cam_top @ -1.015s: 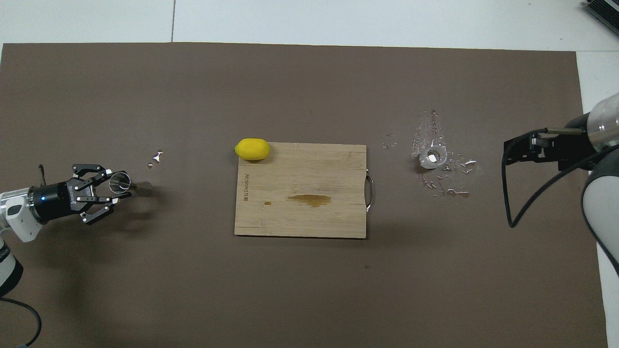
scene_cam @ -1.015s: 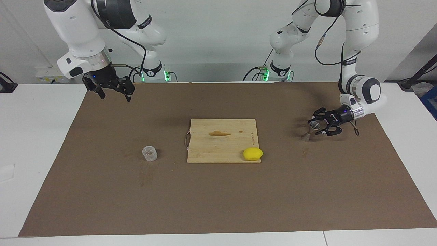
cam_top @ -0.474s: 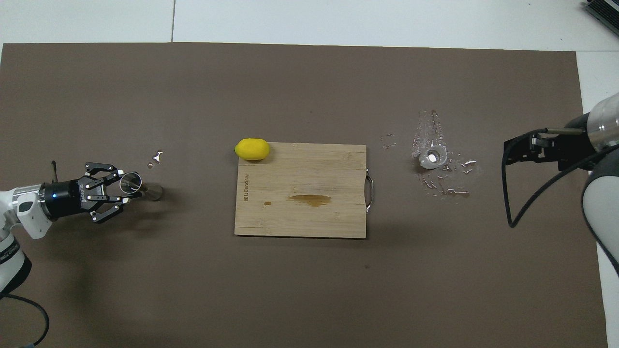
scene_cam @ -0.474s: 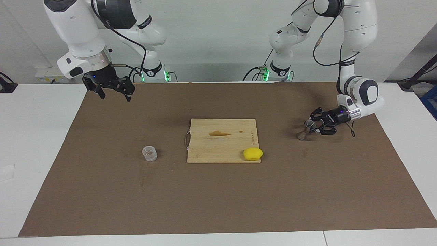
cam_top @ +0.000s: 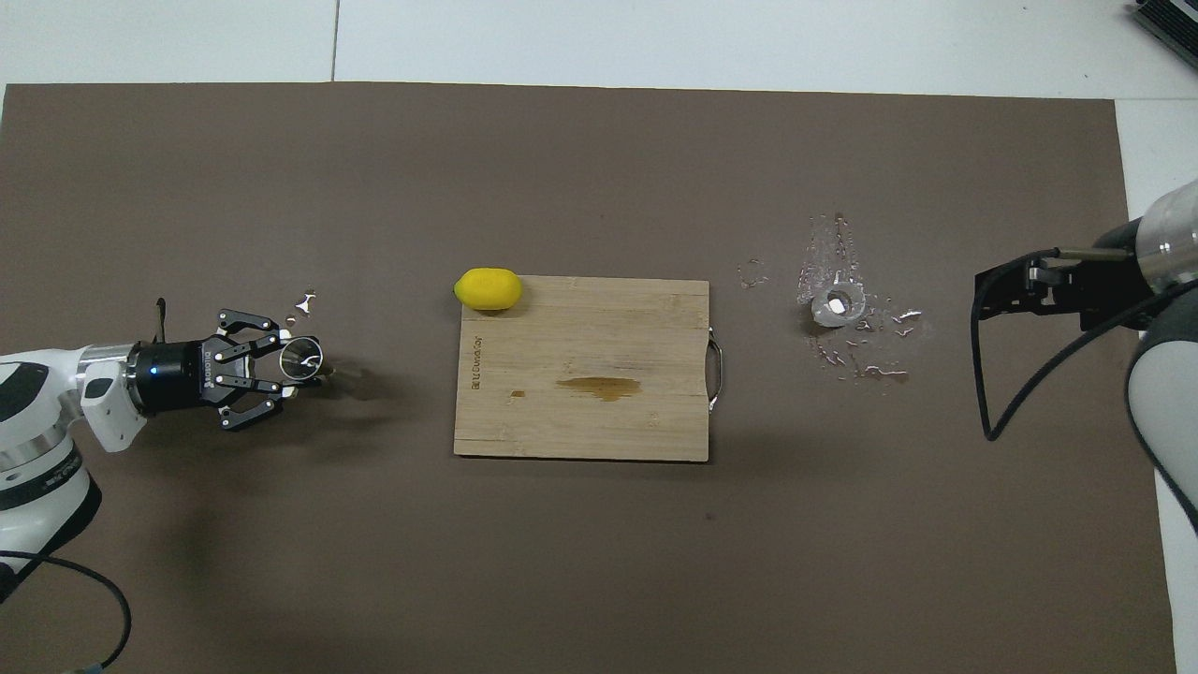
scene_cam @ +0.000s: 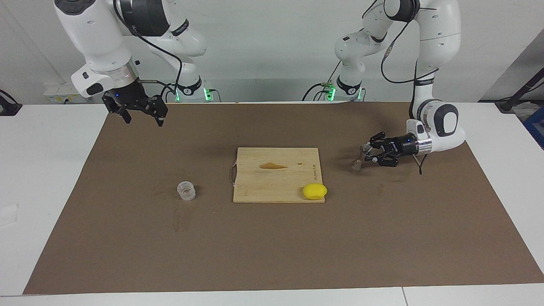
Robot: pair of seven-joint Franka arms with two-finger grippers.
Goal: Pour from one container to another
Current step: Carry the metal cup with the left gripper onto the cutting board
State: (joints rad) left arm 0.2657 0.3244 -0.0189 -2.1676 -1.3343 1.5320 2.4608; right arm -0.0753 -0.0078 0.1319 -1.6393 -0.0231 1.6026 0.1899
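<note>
There is one cup [scene_cam: 186, 190], one jigger [scene_cam: 360, 158], one lemon [scene_cam: 315, 191] and one board [scene_cam: 276, 175]. There are two arms, and each has one tool.

The cup is clear and small. It stands upright on the brown mat [scene_cam: 272, 246] on the bench [scene_cam: 42, 170], toward the right arm's end. Little wet drops [cam_top: 866, 323] lie on the mat around it. Nothing touches the cup.

The board is wood and lies flat in the middle of the mat. It has one dark wet spot [scene_cam: 273, 165] on it. The lemon is yellow and sits at the corner of the board that is farthest from the robots, toward the left arm's end.

The left tool [scene_cam: 370, 154] is low over the mat, between the board and the left arm's end of the bench. It lies on its side and points toward the board. Its fingers are squeezed in tight on the jigger. The jigger is shiny metal and is tilted, with its top cone in the tool and its bottom cone down near the mat. I cannot tell if the bottom touches the mat.

The right tool [scene_cam: 137, 111] hangs up in the air over the mat's edge at the right arm's end, well apart from the cup. Its fingers are spread wide and hold nothing. This arm waits.
</note>
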